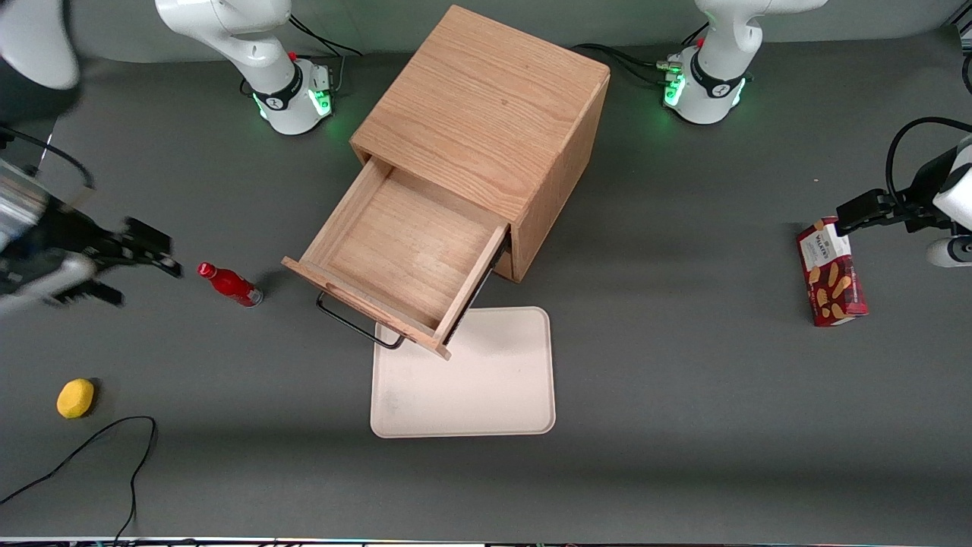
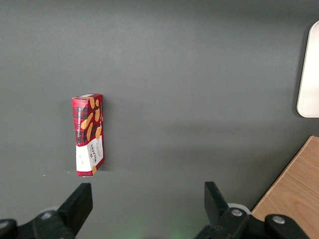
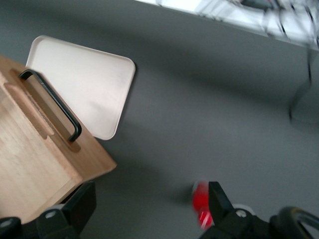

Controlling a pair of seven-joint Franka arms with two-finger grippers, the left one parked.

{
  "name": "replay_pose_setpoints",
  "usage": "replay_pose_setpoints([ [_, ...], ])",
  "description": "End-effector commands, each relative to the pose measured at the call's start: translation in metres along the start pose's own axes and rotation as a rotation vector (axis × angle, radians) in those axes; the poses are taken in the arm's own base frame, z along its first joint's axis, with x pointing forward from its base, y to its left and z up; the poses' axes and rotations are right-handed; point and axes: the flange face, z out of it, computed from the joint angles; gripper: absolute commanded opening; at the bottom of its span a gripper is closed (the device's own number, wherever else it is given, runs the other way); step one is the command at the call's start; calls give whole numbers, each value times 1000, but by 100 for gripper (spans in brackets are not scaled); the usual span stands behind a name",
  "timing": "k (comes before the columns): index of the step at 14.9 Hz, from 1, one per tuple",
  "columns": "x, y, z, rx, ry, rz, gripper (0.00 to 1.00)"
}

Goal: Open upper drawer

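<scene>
Oak upper drawer (image 1: pixel 410 254) out; gripper (image 1: pixel 140 262) aside.

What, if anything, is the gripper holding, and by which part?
Nothing is held. The gripper is open and clear of the upper drawer, which stands pulled out, its black handle free. The gripper hangs beside the red bottle.

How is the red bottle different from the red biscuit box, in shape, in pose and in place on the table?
The red bottle is small, round and glossy, with a cap; the biscuit box is larger, flat and rectangular, with printed biscuits and a white label. The bottle lies toward the working arm's end, near the open upper drawer and the open gripper; the box lies toward the parked arm's end. Both are red and rest on the grey table.
</scene>
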Motion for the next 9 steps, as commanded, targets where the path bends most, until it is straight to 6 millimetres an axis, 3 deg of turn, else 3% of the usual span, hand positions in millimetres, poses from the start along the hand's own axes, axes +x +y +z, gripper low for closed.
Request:
replay_pose_setpoints([
  [1, -42, 3, -16, -55, -61, 180, 100],
  [4, -48, 5, -28, -159, -109, 171, 100],
  [6, -48, 1, -23, -174, -118, 262, 100],
  [9, -47, 1, -22, -164, -118, 264, 100],
])
